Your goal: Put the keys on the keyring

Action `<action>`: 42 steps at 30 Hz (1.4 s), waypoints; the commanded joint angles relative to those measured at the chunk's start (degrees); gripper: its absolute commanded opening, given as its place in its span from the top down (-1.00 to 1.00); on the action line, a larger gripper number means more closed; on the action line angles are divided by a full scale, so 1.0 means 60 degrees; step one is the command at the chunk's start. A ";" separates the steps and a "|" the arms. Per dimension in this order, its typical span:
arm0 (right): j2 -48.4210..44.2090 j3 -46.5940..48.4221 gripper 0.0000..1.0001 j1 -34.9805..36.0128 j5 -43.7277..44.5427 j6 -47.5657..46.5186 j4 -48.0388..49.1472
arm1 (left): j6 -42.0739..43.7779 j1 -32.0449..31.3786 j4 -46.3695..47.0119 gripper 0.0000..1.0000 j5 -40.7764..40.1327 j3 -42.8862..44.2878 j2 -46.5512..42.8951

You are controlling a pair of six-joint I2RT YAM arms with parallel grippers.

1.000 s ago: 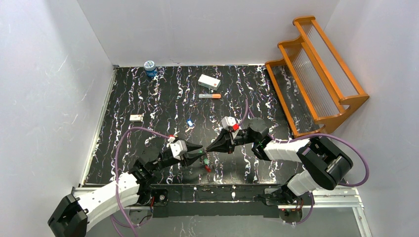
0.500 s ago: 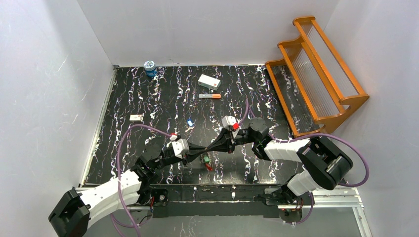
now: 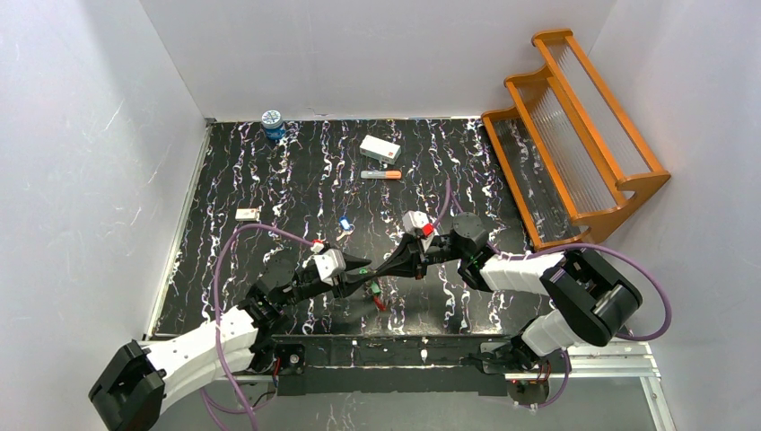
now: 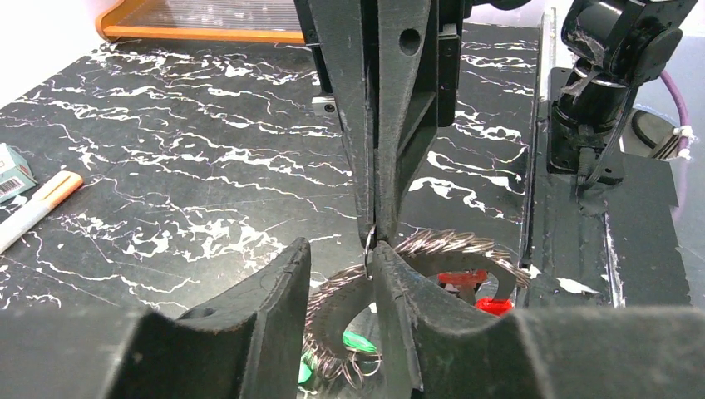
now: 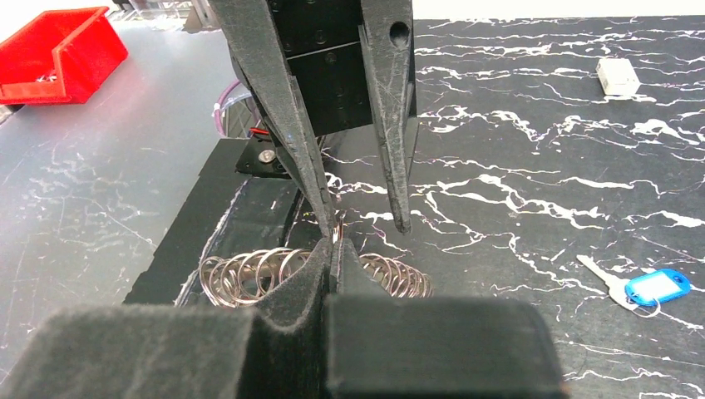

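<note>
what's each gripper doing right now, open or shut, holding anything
left gripper: open, gripping nothing
right gripper: closed, pinching the keyring, which hangs below its tips

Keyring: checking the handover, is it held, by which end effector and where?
The right end effector pinches the silver-and-red looped keyring by a small ring at its top; the left end effector stands open.
</note>
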 commanded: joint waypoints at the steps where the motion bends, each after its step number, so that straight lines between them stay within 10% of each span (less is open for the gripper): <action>1: -0.0470 0.0257 0.97 0.0011 -0.0064 -0.0276 0.0328 | 0.0232 -0.0020 -0.0392 0.44 -0.0351 0.0375 -0.0263; 5: -0.0477 0.0285 0.97 0.0016 -0.0065 -0.0300 0.0314 | 0.0388 -0.0034 -0.0630 0.72 -0.0441 0.0398 -0.0457; 14: -0.0477 0.0345 0.97 0.0022 -0.0052 -0.0372 0.0196 | 0.0594 -0.0028 -0.1218 0.38 -0.0463 0.0606 -0.0567; 31: -0.0428 0.0382 0.97 0.0014 0.0077 -0.0412 -0.0011 | 0.0596 -0.0030 -0.1158 1.00 -0.0274 0.0877 -0.0051; 38: -0.1610 0.0172 -0.54 0.0018 0.1422 -0.1146 -0.0753 | 0.0878 -0.0021 -0.1183 1.00 -0.0446 0.0656 -0.0378; 42: -0.2255 0.0569 -0.91 0.0001 0.1911 -0.1831 -0.2075 | 0.1586 -0.0032 -0.1309 1.00 -0.0230 0.0514 -0.0694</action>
